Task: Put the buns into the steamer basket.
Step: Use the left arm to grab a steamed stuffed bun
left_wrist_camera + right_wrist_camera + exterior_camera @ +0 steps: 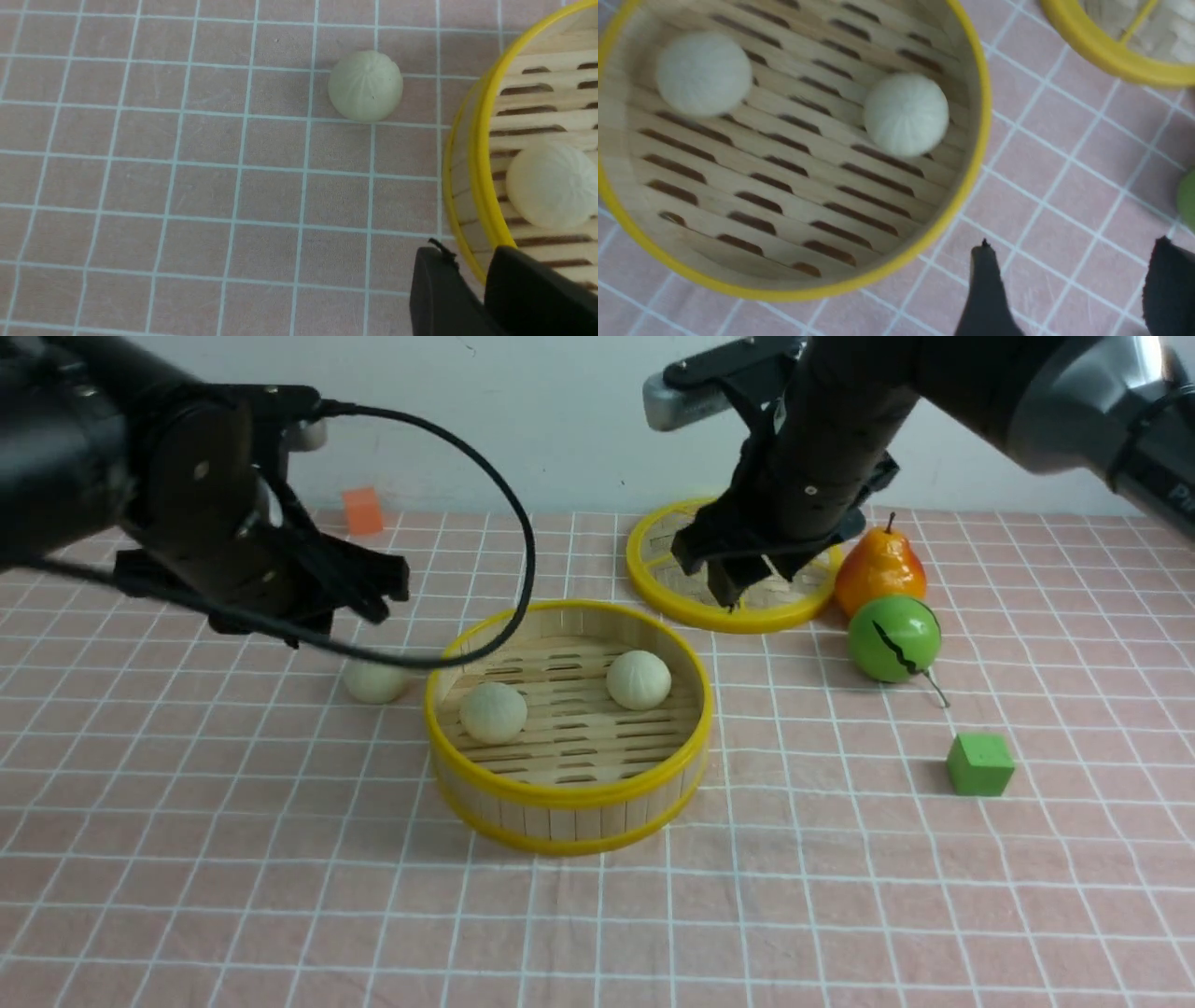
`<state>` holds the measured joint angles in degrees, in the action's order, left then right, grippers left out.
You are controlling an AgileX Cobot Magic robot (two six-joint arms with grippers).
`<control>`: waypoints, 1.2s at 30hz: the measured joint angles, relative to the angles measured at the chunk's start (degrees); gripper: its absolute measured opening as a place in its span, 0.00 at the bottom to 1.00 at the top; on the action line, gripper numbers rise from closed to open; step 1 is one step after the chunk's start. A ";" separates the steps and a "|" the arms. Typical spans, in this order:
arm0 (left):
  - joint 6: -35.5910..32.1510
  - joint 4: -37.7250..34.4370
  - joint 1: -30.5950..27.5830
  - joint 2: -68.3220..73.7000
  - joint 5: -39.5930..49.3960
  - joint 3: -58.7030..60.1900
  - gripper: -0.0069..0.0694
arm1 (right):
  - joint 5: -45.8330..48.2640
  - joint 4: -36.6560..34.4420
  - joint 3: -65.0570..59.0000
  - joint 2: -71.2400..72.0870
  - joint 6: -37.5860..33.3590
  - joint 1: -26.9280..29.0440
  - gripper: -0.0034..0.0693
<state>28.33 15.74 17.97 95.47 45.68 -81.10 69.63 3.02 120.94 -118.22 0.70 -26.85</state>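
Note:
The steamer basket [569, 795] stands mid-table with two buns on its slatted floor, one at the left [493, 712] and one at the back right [639, 679]. A third bun [374, 682] lies on the cloth just left of the basket and touches nothing. My left gripper [387, 583] hovers above and in front of that bun. In the left wrist view its jaws [467, 254] stand narrowly apart and empty over the basket rim [481, 154], with the loose bun [365, 86] well clear of them. My right gripper [1073, 247] is wide open and empty, raised to the right of the basket.
The flat yellow-rimmed lid [691, 602] lies behind the basket, beyond my right gripper. An orange pear [879, 569] and a green striped ball [894, 638] sit to its right. A green cube [979, 764] is nearer the front right, and an orange cube [362, 511] is at the back left.

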 joint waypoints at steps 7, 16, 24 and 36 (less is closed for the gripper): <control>-16.46 -20.59 -8.60 25.28 11.84 -25.53 0.39 | 0.49 -2.32 -16.89 7.63 -2.75 0.02 0.64; -16.46 -19.18 -10.12 36.49 18.80 -43.20 0.60 | -7.91 -2.69 -31.18 13.15 -3.86 0.02 0.64; -15.64 -14.83 -9.44 38.16 15.78 -43.94 0.60 | -12.27 -2.69 -31.75 13.15 -3.86 0.02 0.64; -15.20 -14.47 -9.22 40.82 13.89 -44.36 0.15 | -11.46 -2.69 -31.75 13.15 -3.86 0.02 0.64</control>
<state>13.13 1.27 8.75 136.29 59.57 -125.46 58.18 0.33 89.18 -105.07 -3.16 -26.83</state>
